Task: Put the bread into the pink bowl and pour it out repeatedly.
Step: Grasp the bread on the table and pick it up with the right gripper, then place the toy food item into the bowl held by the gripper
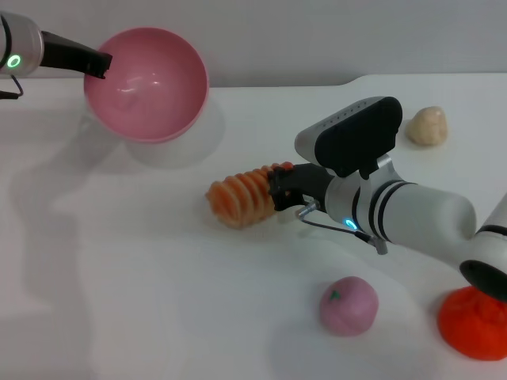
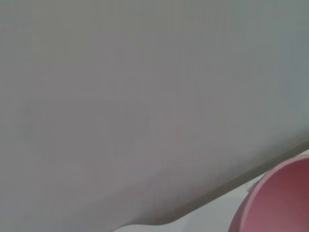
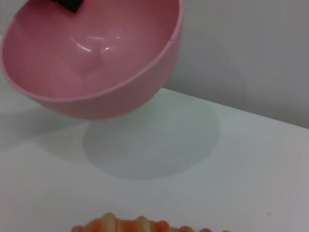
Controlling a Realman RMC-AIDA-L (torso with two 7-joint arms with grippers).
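Observation:
The pink bowl (image 1: 150,83) hangs tilted above the table at the far left, its empty inside facing me. My left gripper (image 1: 101,65) is shut on its rim. The bowl's empty glossy inside (image 3: 91,53) also fills the upper left of the right wrist view, and its edge (image 2: 280,203) shows in the left wrist view. The bread (image 1: 242,194), ridged and orange-and-cream, lies on the white table near the middle. My right gripper (image 1: 281,188) is shut on its right end. Only the bread's top edge (image 3: 140,224) shows in the right wrist view.
A small beige lump (image 1: 428,125) sits at the back right. A pink peach-like ball (image 1: 348,305) lies near the front, and an orange-red object (image 1: 479,321) sits at the front right corner under my right arm. The table's back edge (image 1: 277,85) runs behind the bowl.

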